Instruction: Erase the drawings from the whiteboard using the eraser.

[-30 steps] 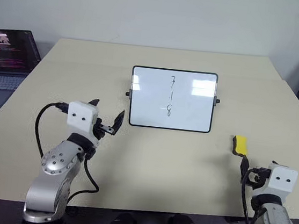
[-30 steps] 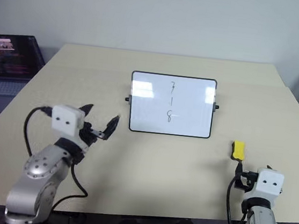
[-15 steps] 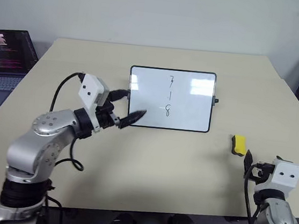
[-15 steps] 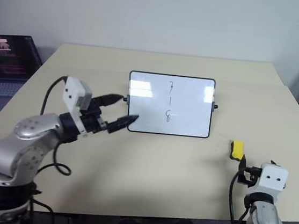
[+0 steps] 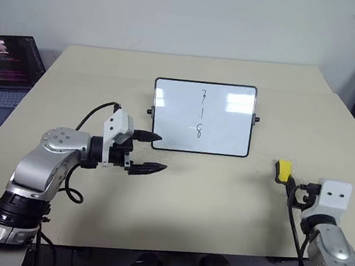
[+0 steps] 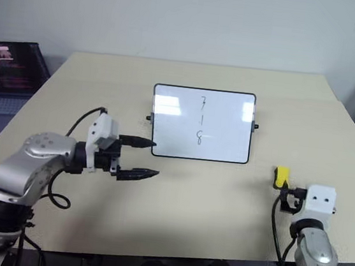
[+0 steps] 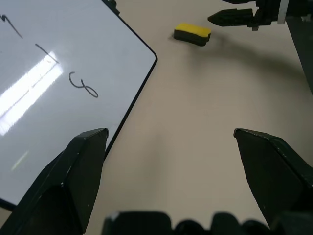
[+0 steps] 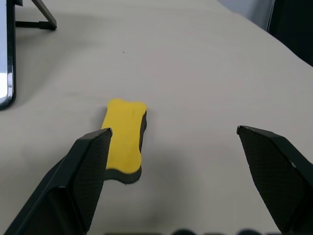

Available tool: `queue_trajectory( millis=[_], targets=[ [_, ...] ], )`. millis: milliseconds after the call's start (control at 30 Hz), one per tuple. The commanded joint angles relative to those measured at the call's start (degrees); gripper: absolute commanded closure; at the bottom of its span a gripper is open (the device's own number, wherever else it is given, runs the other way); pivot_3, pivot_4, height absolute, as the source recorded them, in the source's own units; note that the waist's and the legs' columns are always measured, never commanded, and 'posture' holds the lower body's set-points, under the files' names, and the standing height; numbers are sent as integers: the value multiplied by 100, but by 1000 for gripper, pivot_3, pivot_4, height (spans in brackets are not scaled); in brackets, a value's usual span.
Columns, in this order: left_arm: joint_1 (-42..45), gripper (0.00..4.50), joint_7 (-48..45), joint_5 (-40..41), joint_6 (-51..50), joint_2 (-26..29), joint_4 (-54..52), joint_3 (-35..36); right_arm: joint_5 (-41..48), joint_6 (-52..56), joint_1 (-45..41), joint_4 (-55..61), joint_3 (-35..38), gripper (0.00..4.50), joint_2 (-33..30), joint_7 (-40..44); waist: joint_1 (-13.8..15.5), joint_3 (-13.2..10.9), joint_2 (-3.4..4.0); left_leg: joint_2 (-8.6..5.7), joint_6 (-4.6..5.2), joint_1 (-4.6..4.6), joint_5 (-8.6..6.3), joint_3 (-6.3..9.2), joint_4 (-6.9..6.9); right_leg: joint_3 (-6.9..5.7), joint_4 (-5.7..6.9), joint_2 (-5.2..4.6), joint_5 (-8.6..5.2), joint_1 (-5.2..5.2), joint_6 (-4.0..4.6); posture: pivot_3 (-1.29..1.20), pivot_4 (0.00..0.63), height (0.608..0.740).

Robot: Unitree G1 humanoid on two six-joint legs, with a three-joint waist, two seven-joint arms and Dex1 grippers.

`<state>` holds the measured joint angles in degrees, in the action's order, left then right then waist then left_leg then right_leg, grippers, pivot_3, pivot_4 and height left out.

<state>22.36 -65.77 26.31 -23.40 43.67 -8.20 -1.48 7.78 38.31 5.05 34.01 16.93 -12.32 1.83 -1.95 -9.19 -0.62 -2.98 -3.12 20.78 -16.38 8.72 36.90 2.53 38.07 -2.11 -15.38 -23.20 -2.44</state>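
The whiteboard stands upright at the table's middle, with the drawings in a thin dark column at its centre. The yellow eraser with its dark underside lies flat on the table to the board's right. My left gripper is open and empty, pointing sideways just in front of the board's lower left corner. My right gripper is open just behind the eraser, which lies ahead of its left finger, apart from it. In the left wrist view, the board and the eraser both lie beyond the fingers.
An open laptop sits on a lower surface off the table's left edge. The beige table extends around the board. The board's rear stand leg rests on the table behind it.
My left arm has swung its gripper round from pointing forward to pointing right, in front of the board's lower left corner. My right gripper has edged forward toward the eraser.
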Motion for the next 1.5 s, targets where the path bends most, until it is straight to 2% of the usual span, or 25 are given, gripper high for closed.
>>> queue_trajectory(
  millis=[33,200,400,500,1133,1500],
  targets=[
    [91,0,30,-183,303,-168,86,-114,381,1506,-892,598,304,23,157,-362,-3,0,1,0,0,0,0,4,1,0,1,0,0,0,0,0,150,740],
    [94,0,192,-315,477,-372,88,-122,496,2999,-1998,817,549,23,653,-826,13,0,1,-2,-1,4,0,27,-1,-11,2,1,1,-2,1,0,150,740],
    [143,0,394,-374,559,-464,140,-18,335,4366,-2489,866,728,23,894,-1027,20,0,1,-18,-1,13,0,34,-3,-13,-3,-12,-2,-7,-4,0,150,740],
    [109,0,469,-357,541,-464,82,9,208,4663,-2561,815,701,23,839,-1050,14,0,2,-17,0,12,0,33,-3,-13,-1,-12,-2,-8,-4,0,150,740],
    [23,0,727,-324,376,-374,-195,88,-220,3850,-2134,-7,350,23,527,-695,3,-1,2,-17,1,10,-1,29,-3,-12,4,-9,-2,-8,-4,0,150,740],
    [26,0,877,-324,278,-388,-303,131,-245,3602,-2265,-371,403,23,458,-643,2,-1,2,-16,1,10,-1,29,-3,-13,4,-8,-2,-8,-4,0,150,740]
  ],
)
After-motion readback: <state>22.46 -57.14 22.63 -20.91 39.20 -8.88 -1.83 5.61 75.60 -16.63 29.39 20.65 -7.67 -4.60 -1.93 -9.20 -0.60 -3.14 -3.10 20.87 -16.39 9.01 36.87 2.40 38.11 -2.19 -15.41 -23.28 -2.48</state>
